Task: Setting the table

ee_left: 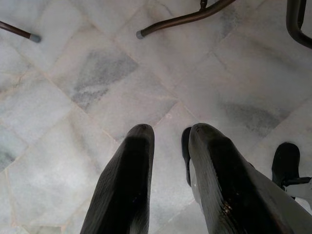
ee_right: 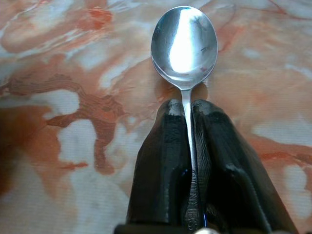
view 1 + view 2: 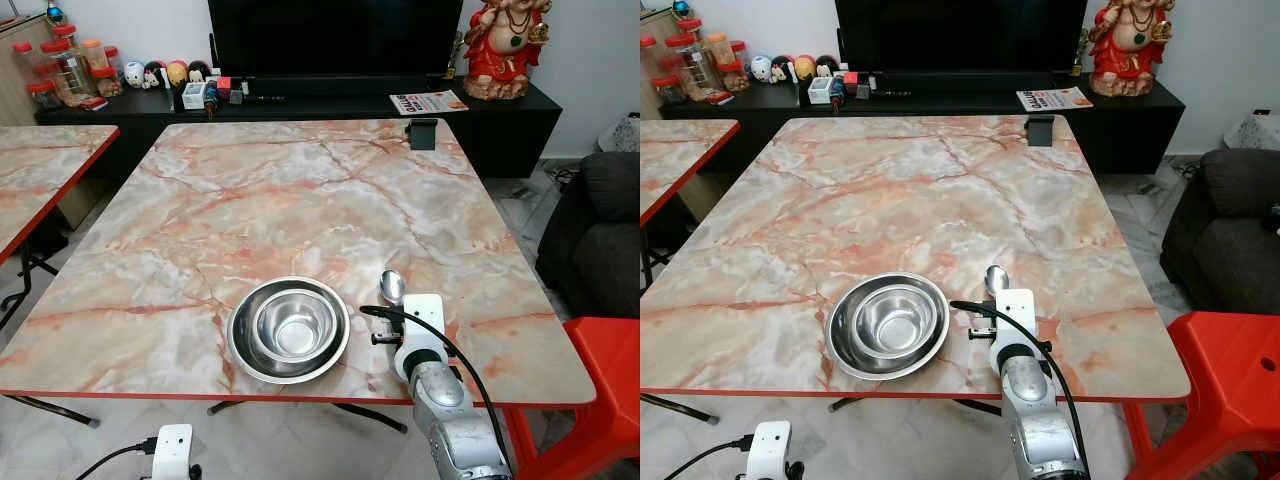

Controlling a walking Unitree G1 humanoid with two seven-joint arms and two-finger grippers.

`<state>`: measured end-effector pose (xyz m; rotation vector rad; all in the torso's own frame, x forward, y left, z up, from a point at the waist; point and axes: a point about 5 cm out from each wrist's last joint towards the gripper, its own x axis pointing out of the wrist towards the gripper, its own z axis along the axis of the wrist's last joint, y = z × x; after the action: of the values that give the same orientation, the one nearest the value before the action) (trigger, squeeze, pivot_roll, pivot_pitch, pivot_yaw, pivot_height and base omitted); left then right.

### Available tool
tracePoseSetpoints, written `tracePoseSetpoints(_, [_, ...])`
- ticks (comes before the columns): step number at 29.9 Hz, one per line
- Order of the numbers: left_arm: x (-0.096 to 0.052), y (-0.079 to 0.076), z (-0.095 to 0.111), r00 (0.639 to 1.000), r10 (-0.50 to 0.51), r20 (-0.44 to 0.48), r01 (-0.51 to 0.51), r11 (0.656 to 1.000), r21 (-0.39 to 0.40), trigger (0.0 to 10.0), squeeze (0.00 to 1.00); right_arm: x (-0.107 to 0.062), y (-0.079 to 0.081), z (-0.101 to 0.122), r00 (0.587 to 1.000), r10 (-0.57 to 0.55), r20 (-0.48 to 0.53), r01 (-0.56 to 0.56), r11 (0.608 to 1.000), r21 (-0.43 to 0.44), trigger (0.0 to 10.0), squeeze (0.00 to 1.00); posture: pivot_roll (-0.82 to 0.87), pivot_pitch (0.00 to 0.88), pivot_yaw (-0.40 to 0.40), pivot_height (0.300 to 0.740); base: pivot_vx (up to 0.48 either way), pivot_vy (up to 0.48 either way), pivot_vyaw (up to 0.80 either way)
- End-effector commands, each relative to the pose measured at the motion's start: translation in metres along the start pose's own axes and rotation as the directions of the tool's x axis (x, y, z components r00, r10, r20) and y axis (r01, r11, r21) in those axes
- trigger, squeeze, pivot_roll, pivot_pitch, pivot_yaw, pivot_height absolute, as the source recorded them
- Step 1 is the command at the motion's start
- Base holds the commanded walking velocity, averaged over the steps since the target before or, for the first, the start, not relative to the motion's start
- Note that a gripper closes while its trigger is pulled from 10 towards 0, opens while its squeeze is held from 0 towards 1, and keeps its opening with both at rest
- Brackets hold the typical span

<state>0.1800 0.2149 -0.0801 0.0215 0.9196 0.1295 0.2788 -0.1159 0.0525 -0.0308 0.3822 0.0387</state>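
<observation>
The right pincer [image 2: 187, 114] is clamped on the handle of a steel spoon [image 2: 184, 41], whose bowl is seen at lower centre-right of the head views, over the marble desk [image 3: 300, 200]. Just left of it, two nested steel bowls [image 3: 290, 328] are set near the front edge. The left pincer [image 1: 168, 139], held narrowly parted, hangs over the tiled floor [image 1: 97, 78].

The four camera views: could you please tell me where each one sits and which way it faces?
Left eye view: on the head, looking forward and down at the marble table, bowl and right arm.
Right eye view: beside it, same scene.
Left wrist view: on the idle left arm, facing the tiled floor past the left gripper.
Right wrist view: along the right gripper, shut on the spoon over the table.
Shared: head and right wrist views show the spoon.
</observation>
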Motion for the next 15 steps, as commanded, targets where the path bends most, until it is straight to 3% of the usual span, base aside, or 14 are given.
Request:
tracePoseSetpoints(1, [0.0003, 0.0029, 0.0012, 1.0, 0.003, -0.008, -0.003, 1.0, 0.007, 10.0, 0.0, 0.0011, 0.0011, -0.0034, 1.0, 0.001, -0.025, -0.001, 1.0, 0.018, 10.0, 0.0, -0.04, 0.0, 0.033, 0.74, 0.0, 0.0, 0.0])
tracePoseSetpoints(13, [0.0006, 0.0016, 0.0018, 1.0, 0.001, -0.01, 0.0, 1.0, 0.012, 10.0, 0.0, 0.0017, 0.0007, -0.0053, 0.999, 0.002, -0.034, -0.001, 0.999, 0.038, 10.0, 0.0, -0.04, 0.0, 0.033, 0.74, 0.0, 0.0, 0.0])
tracePoseSetpoints(14, [0.0007, 0.0011, 0.0024, 1.0, 0.0, -0.009, 0.001, 1.0, 0.012, 10.0, 0.0, 0.0019, 0.0005, -0.0047, 1.0, 0.003, -0.031, -0.002, 0.999, 0.04, 10.0, 0.31, -0.04, 0.0, 0.032, 0.74, 0.0, 0.0, 0.0])
tracePoseSetpoints(15, [0.0008, 0.0009, 0.0027, 1.0, -0.001, -0.008, 0.001, 1.0, 0.013, 10.0, 0.0, 0.002, 0.0004, -0.0046, 1.0, 0.003, -0.03, -0.002, 0.999, 0.041, 10.0, 0.31, -0.04, 0.0, 0.032, 0.74, 0.0, 0.0, 0.0])
